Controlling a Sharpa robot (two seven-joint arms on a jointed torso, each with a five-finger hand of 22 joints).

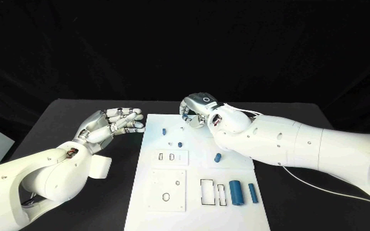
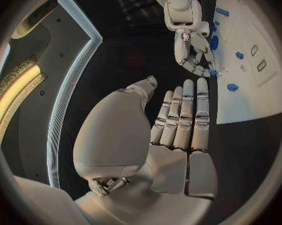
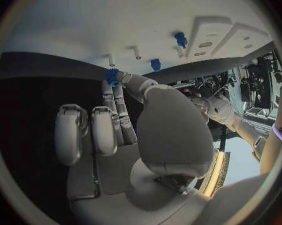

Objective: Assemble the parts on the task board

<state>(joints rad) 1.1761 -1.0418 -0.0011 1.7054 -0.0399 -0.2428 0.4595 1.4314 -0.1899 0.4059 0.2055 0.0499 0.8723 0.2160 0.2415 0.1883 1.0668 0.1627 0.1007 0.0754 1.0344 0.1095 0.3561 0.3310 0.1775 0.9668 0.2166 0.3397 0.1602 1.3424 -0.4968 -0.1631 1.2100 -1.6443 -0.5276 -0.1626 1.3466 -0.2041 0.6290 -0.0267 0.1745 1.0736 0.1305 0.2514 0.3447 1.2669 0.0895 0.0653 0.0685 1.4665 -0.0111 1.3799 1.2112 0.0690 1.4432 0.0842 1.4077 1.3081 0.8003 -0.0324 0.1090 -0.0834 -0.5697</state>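
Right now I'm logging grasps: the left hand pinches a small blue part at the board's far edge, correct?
Not the left: the right hand pinches the blue part at the task board far edge, per the right wrist view. The left hand holds nothing.

White task board (image 1: 197, 188), blue parts (image 1: 237, 192), black table (image 1: 92, 199).

The right robot hand (image 1: 197, 111) hangs over the task board's (image 1: 193, 209) far edge; the left robot hand (image 1: 115, 124) hovers beside the board, fingers apart.
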